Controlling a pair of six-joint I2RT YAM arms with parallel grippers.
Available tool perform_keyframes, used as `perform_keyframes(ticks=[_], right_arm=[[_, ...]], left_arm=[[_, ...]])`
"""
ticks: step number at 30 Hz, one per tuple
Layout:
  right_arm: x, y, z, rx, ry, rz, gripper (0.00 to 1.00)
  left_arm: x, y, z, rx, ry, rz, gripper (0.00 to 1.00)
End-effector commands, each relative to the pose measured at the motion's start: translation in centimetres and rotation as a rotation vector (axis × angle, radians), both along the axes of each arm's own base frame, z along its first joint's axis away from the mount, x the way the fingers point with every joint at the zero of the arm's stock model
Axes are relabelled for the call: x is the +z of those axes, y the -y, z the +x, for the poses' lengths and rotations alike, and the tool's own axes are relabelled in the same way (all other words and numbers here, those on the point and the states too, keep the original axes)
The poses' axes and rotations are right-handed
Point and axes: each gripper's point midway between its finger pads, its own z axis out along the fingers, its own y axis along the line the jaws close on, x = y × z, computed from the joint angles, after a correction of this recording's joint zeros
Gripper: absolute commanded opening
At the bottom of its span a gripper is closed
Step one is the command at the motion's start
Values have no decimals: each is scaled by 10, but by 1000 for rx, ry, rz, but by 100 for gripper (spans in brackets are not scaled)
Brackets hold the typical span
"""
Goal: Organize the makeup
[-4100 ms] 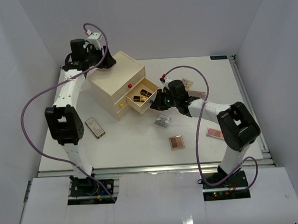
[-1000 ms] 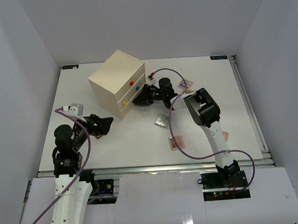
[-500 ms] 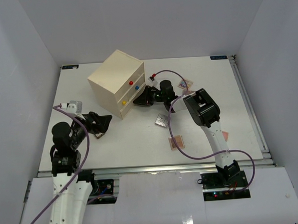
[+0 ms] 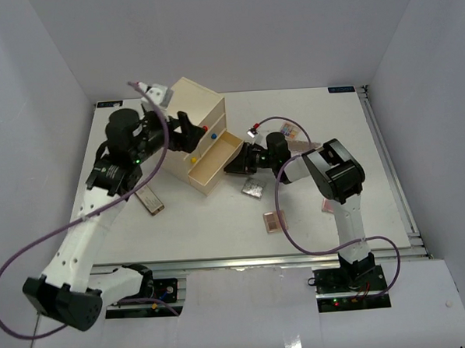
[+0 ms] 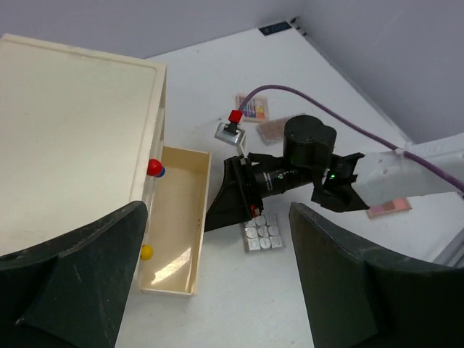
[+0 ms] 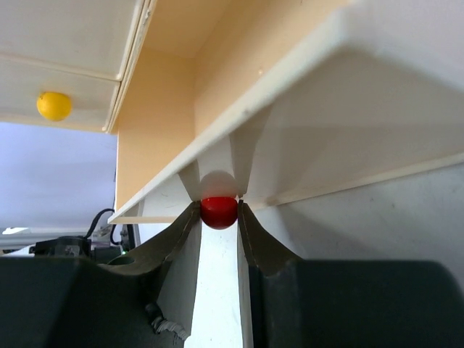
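The right tool (image 4: 240, 161) pinches the red knob (image 6: 219, 212), presumably to hold the empty drawer (image 4: 216, 155) out for loading, the left tool (image 4: 185, 132) gapes above the chest (image 4: 193, 94), and the silver palette (image 4: 253, 187) lies on the table (image 4: 204, 218) near the drawer.

1. The white surface (image 4: 212, 230) carries a cream drawer chest (image 4: 191, 98) at back left, with one drawer (image 4: 216, 155) standing open.
2. A flat case (image 4: 149, 199) lies to the left of the chest.
3. A silver palette (image 4: 253, 187), a brown palette (image 4: 273, 221) and a pink palette (image 4: 328, 206) lie to the right, apart from each other.
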Motion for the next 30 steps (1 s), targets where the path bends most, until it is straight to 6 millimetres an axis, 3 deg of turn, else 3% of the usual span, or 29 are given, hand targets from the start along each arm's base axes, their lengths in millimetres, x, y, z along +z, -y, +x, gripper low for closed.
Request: perform_keyframes(ticks=[1,5,7,9,12,15,17,22,24,27,30], right_arm=[[20,9,-5,7,71,11,17],[10,16,-12,15,55,-4,20],[8,17,-14,36,55,-1,34],[10,18,-12,53,74,4,46],[18,24,-7,60,117,-8,63],[34,37,-7,76,189,-58,72],[44,49,-6,85,232,-102,75],[60,80,-26,146,319,-277,78],[64,90,-29,163,382,-350,78],[79,110,-33,173,513,-472,81],[83,131,-37,166,586,-580,83]], left_arm=[[-39,11,40,74,-89,231,91],[-63,7,69,139,-123,361,91],[-68,7,75,161,-131,387,90],[-63,9,76,170,-119,378,90],[-35,10,68,171,-74,321,90],[-3,7,42,163,-38,215,92],[6,2,21,165,-38,150,92],[-24,-23,-35,246,-149,-53,94],[-26,-36,-59,277,-147,-124,95],[-51,-59,-80,379,-210,-190,98],[-88,-76,-90,500,-312,-209,98]])
